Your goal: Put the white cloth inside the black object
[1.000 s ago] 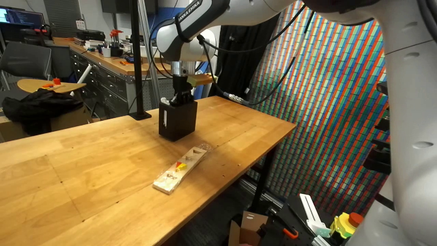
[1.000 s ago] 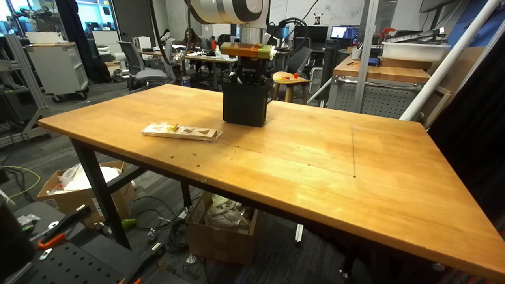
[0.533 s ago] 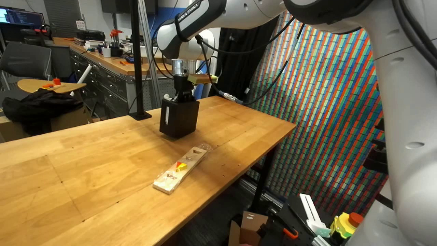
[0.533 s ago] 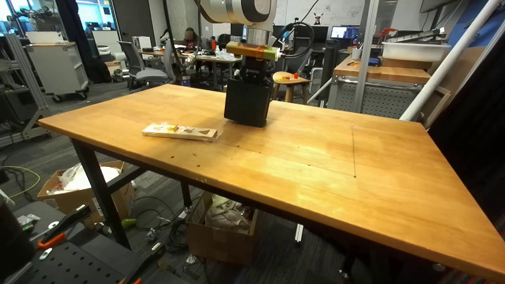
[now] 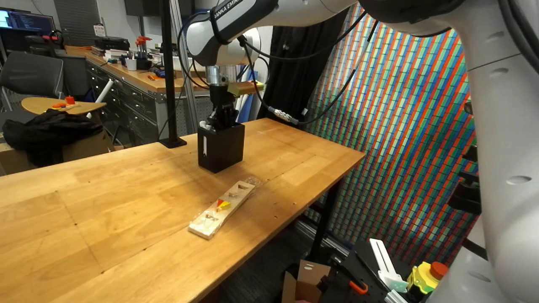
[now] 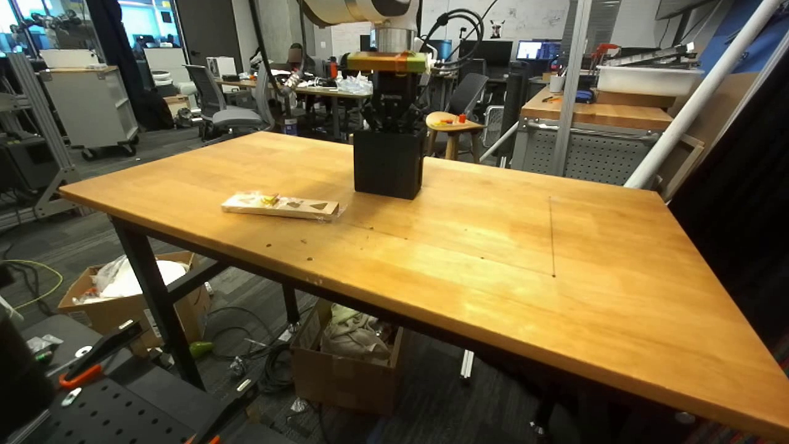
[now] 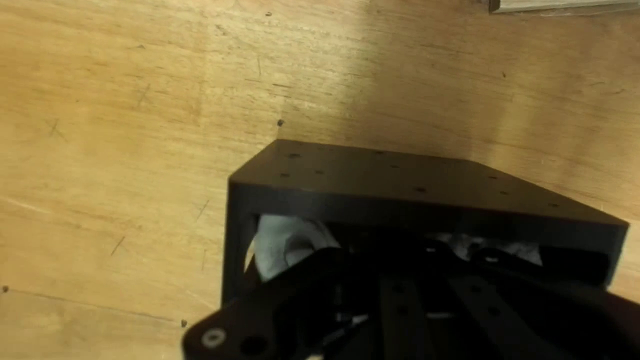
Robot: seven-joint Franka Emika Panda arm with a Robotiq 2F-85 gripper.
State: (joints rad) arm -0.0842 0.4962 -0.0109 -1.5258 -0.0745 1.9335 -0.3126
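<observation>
My claw, drawn narrow, reaches inside the black box, white cloth showing either side of me.

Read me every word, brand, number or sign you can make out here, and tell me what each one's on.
"RANKA EMI" on the robot arm, in an exterior view; the lettering's ends are covered or cut off.
Paper sign in the background: too small to read.
Monitor in the background: too small to read.
Whiteboard writing: too faint to read.
Black box: no readable text.
Other marks: too small or blurred.
</observation>
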